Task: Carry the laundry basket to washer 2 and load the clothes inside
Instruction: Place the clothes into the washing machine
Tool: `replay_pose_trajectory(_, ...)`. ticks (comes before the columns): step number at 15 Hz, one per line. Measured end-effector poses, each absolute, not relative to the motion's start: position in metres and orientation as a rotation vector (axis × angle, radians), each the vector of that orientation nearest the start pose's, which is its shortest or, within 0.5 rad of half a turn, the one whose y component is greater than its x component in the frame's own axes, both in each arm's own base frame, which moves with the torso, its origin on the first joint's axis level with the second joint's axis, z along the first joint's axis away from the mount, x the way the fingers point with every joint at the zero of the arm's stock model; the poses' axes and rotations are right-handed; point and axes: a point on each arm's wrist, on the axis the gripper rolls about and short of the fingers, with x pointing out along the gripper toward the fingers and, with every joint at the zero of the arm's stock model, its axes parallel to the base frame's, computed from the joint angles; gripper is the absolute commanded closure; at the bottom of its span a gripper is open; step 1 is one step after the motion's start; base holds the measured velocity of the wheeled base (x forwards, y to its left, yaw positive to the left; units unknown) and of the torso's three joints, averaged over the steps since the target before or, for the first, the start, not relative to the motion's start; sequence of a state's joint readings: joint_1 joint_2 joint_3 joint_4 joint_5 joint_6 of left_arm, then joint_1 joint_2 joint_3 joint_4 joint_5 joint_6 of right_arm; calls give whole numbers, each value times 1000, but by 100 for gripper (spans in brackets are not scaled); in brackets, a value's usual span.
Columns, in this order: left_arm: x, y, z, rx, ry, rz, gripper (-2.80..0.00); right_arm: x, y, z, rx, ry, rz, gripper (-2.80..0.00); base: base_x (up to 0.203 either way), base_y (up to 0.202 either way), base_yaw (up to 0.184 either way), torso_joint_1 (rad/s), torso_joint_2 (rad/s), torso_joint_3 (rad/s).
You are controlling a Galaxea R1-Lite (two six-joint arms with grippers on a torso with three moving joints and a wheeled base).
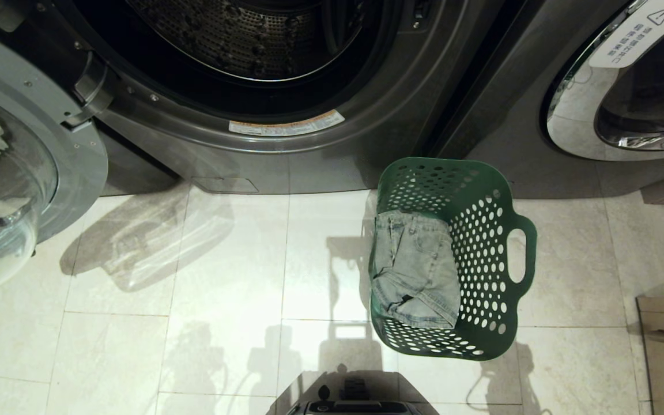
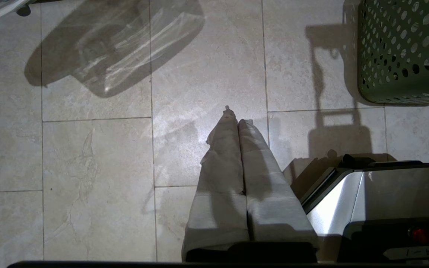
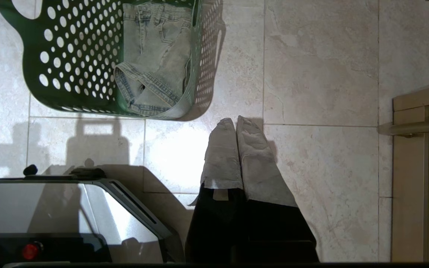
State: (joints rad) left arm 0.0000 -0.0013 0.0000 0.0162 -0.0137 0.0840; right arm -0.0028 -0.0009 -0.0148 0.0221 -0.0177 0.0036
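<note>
Floor: pale stone-look tiles [image 1: 222,276], glossy, thin grout lines, hard shadows of the robot across them.
Washer w/ open door: dark grey front-loader [image 1: 309,150], smooth metal front, perforated steel drum showing; round glass door [image 1: 3,190] swung out on the robot's left. No number label visible here, so can't confirm it's no. 2; judged so, since mouth is open.
2nd washer: same grey, door shut, chrome rim [image 1: 562,115], off to the right.
Robot base: silver-black edge [image 1: 355,406] at bottom of head view.
Basket: green plastic [image 1: 482,242], rectangular w/ rounded corners, walls full of round holes, cut-out handle on right side; stands on floor just before the gap btwn the two washers, long axis running away from robot toward the machines.
Clothes: folded pale denim [image 1: 415,271], stiff seams, lies against basket's left inner wall, smaller than basket.
Left gripper: [image 2: 236,117] fingers pressed together, empty, pointing at bare tile; basket well off toward robot's right.
Right gripper: [image 3: 235,123] fingers together, empty, near basket's front corner, not touching.
Key relation: basket sits right of centre, so right arm is nearer; denim lies ahead of it and slightly toward the robot's left. Open drum is ahead-left of basket.
Next move, my guess: right fingers must spread before reaching in.
</note>
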Motion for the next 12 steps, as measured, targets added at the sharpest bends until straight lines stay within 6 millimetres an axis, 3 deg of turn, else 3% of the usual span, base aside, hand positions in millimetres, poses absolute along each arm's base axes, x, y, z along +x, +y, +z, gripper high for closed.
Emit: replay_pose_trajectory(12, -23, 0, 74, 84, 14, -15, 0, -24, 0, 77, 1, 11, -20, 0, 0, 0, 0, 0, 0, 0)
